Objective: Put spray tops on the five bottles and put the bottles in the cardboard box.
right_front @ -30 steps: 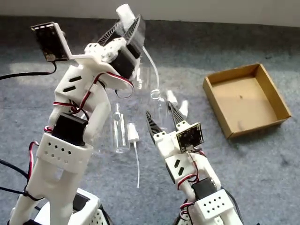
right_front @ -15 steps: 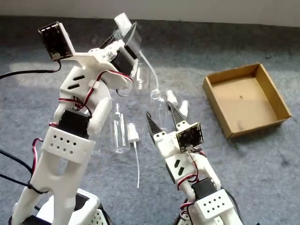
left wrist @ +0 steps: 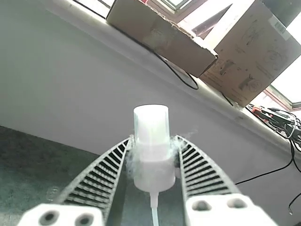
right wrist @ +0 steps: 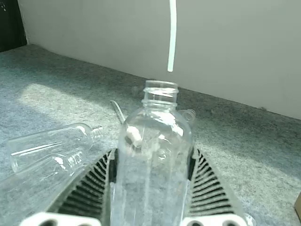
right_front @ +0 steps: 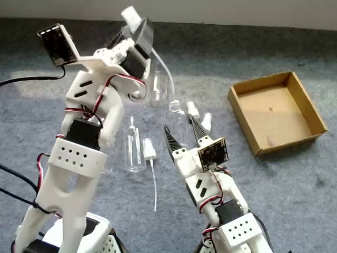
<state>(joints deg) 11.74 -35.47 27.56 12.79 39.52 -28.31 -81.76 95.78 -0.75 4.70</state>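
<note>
My left gripper (right_front: 135, 25) is raised high and shut on a white spray top (right_front: 129, 14), whose thin tube (right_front: 167, 66) hangs down. In the left wrist view the spray top (left wrist: 151, 123) sits clamped between the fingers of the left gripper (left wrist: 151, 143). My right gripper (right_front: 180, 125) is shut on a clear bottle (right_front: 177, 115) that stands upright on the carpet. From the right wrist, the tube's end (right wrist: 172, 37) hangs just above the bottle's open neck (right wrist: 160, 88), with the right gripper (right wrist: 151, 155) around the bottle. The cardboard box (right_front: 310, 113) lies to the right.
A clear bottle (right_front: 134, 146) and a spray top (right_front: 150, 151) with its tube lie on the carpet between the arms. More bottles (right_front: 159, 87) lie behind, and spray tops (right_front: 192, 109) beside the held bottle. Lying bottles (right wrist: 51, 147) show beside the right gripper.
The left arm has swung the spray top a little to the left in the high view. The right arm and its bottle have not moved.
</note>
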